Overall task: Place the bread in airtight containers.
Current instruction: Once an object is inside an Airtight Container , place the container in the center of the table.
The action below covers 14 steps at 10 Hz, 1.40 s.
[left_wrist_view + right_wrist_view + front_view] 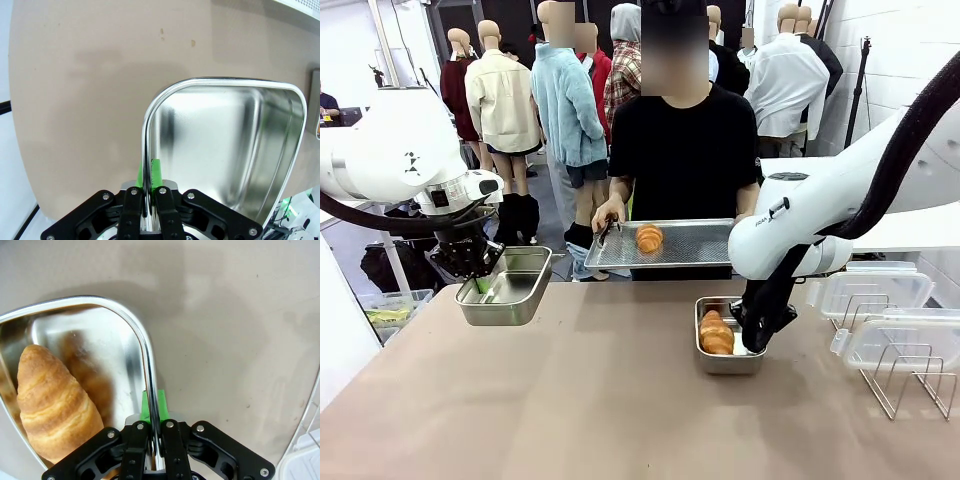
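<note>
In the front view, my left arm is reaching in low. Its left pincer (pixel 478 283) is clamping fully down on the rim of an empty tub (pixel 515 290), which looks raised off the counter (pixel 570 400). My right arm is bending steeply down, and the right pincer (pixel 752 337) is pinching the edge of the second tub (pixel 730 362), which is sitting on the counter. A glossy ridged roll (pixel 716 332) is lying in that tub, just beside the pincer. Beyond both pincers a person is holding a perforated tray (pixel 690 245) that is carrying the other roll (pixel 649 238).

At the left wrist, the left pincer (pixel 149 172) is squeezing its green pads on the thin polished wall. The empty tub (pixel 225 150), round-cornered and mirror-bright, is spreading ahead of it over the matte counter (pixel 75 75).

At the right wrist, the right pincer (pixel 154 405) is gripping the rolled steel rim of the second tub (pixel 120 355). The golden roll (pixel 55 400) is resting inside, to the pincer's left.
</note>
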{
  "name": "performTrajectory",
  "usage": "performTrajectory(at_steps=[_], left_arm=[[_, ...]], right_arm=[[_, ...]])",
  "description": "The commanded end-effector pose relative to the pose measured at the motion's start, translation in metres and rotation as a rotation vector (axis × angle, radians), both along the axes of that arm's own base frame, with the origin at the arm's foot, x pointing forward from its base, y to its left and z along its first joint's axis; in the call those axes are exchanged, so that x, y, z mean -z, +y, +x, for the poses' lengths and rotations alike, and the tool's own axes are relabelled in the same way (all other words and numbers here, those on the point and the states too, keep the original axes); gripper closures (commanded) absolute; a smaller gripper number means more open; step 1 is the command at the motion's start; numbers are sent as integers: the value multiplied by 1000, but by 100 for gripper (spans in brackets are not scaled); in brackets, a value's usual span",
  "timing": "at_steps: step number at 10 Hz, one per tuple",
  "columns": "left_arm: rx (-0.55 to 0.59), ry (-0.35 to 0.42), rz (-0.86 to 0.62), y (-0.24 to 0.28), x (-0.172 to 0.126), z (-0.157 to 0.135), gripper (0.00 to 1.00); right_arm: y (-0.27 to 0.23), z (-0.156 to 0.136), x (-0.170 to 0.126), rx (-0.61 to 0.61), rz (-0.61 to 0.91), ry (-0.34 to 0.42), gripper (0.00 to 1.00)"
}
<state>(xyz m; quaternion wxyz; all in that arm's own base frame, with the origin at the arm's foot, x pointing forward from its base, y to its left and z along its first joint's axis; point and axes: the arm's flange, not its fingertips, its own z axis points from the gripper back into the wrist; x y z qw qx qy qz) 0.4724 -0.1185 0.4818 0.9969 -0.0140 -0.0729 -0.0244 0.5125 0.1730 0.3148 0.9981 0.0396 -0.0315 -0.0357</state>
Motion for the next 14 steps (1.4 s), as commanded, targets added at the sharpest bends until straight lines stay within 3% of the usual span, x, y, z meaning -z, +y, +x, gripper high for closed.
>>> performTrajectory(at_steps=[1, 6, 13, 14], left_arm=[[0, -11, 0, 1, -3, 0, 100], [0, -11, 0, 1, -3, 0, 100], [0, -11, 0, 1, -3, 0, 100], [0, -11, 0, 1, -3, 0, 100]], right_arm=[[2, 4, -5, 5, -24, -15, 92], [1, 4, -8, 4, -40, -18, 0], [9, 1, -53, -13, -90, -109, 0], [0, 2, -43, -41, -43, -97, 0]])
